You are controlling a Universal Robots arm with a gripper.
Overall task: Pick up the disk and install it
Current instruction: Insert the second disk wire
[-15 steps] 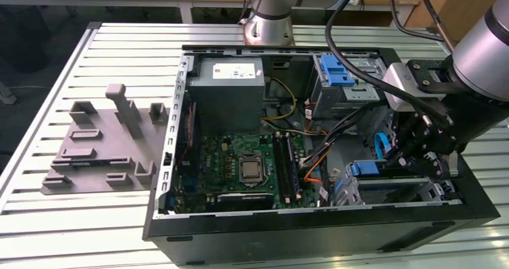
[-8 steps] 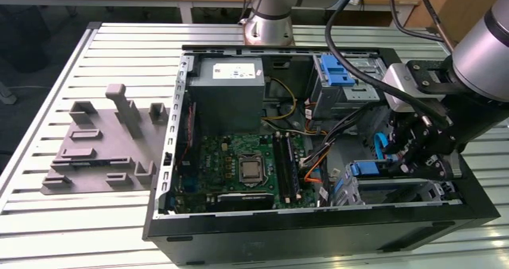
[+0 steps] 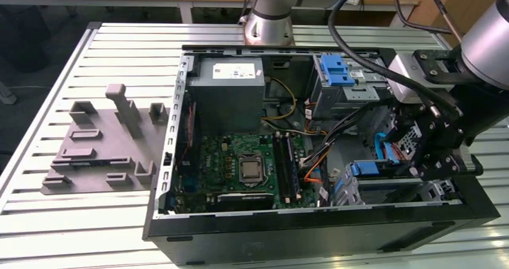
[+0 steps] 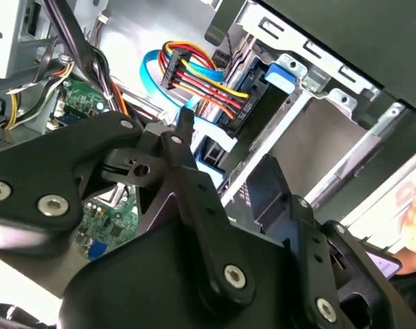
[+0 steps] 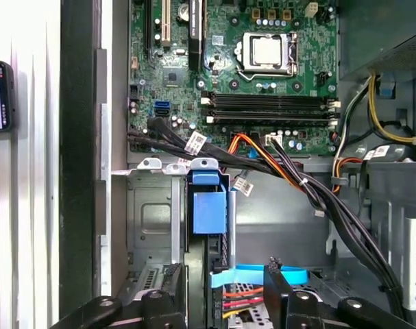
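The disk stands on edge inside the drive bay at the case's front corner, on the exterior view's right. Its blue carrier end (image 5: 206, 205) faces up, and that blue tab (image 3: 368, 169) also shows in the exterior view. My gripper (image 5: 225, 275) hangs just above the bay, open, with one black finger (image 5: 168, 298) close beside the disk's edge and the other finger (image 5: 282, 291) apart from it. A blue flat cable and a plug with coloured wires (image 4: 194, 75) lie between the fingers. The gripper (image 3: 418, 152) covers much of the bay in the exterior view.
The open computer case (image 3: 318, 227) lies on a slatted table. Inside it are the motherboard (image 3: 247, 161), a grey metal box with a white sticker (image 3: 230, 87) and a grey cage with a blue latch (image 3: 338, 72). Black cable bundles (image 5: 310, 199) run beside the bay. A grey fixture (image 3: 104, 144) lies to the left.
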